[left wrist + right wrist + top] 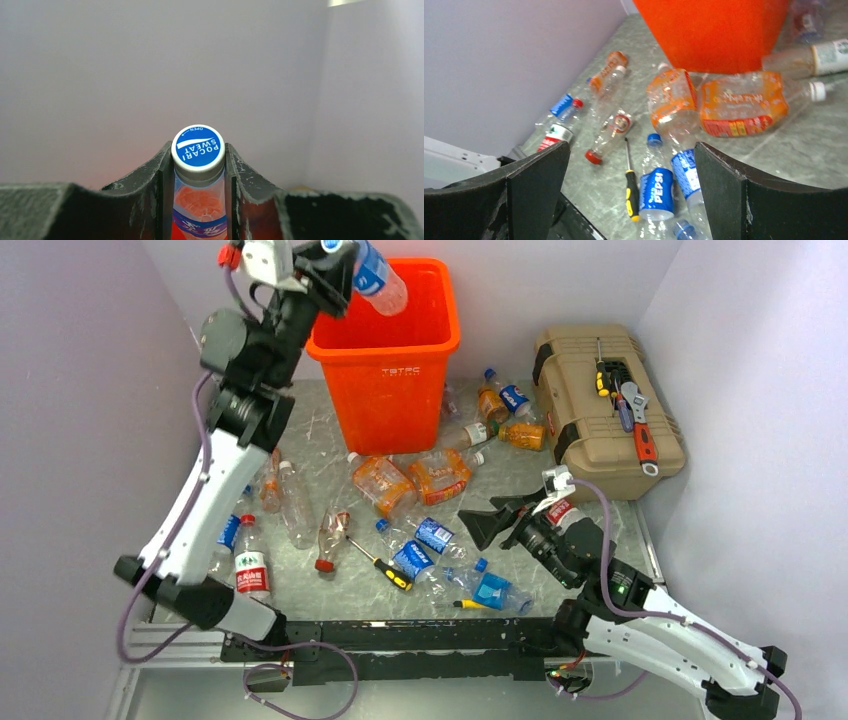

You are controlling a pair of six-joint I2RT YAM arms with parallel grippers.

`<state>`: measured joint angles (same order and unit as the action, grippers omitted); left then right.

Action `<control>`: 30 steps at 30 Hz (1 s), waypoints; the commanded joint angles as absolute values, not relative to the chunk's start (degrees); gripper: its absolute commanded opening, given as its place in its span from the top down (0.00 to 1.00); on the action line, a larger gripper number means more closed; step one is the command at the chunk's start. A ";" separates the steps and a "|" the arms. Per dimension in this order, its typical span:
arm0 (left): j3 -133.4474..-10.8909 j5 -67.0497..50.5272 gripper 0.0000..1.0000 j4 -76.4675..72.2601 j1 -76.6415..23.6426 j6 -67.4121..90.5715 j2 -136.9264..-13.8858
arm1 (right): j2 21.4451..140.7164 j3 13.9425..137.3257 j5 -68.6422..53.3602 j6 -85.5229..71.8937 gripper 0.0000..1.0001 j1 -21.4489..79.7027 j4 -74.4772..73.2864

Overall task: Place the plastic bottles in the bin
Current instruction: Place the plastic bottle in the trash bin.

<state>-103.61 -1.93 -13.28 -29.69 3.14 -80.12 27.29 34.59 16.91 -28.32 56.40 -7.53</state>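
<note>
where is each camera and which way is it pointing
Top: above and behind the arms, looking down on the table; both arms show, left gripper holding a bottle over the bin, right gripper open.
Left wrist: on the raised arm, facing the wall; its fingers clamp that bottle.
Right wrist: low over the table, facing the bin; open fingers frame it.
Shared: top and right wrist both show bin and screwdriver.
</note>
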 commanded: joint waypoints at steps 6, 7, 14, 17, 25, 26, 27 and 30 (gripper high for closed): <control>-123.78 -7.35 1.00 -4.56 -17.44 13.07 -102.66 | 22.80 32.06 29.08 -29.91 0.00 56.60 -14.76; -124.96 -9.64 1.00 -3.81 -17.33 13.46 -104.43 | 21.99 31.59 29.56 -29.77 0.00 56.56 -14.98; -129.41 -16.62 0.78 -0.09 -17.40 15.16 -112.71 | 20.18 30.75 32.02 -30.15 0.00 56.55 -16.92; -127.14 -15.41 0.24 -0.62 -17.40 14.24 -111.30 | 20.86 31.55 33.60 -30.48 0.00 56.56 -18.49; -118.48 -11.50 0.01 -4.43 -17.45 13.64 -97.62 | 23.65 33.29 34.48 -30.11 0.00 56.53 -18.48; -116.41 -11.31 0.00 -4.43 -17.53 13.83 -94.79 | 24.28 33.66 34.42 -30.08 0.00 56.59 -18.54; -113.87 -11.07 0.01 -4.15 -17.78 13.71 -91.78 | 25.03 34.16 34.32 -30.02 0.00 56.59 -18.73; -105.18 -9.35 0.01 -0.58 -19.04 12.67 -81.44 | 29.41 36.63 34.29 -30.06 0.00 56.55 -21.24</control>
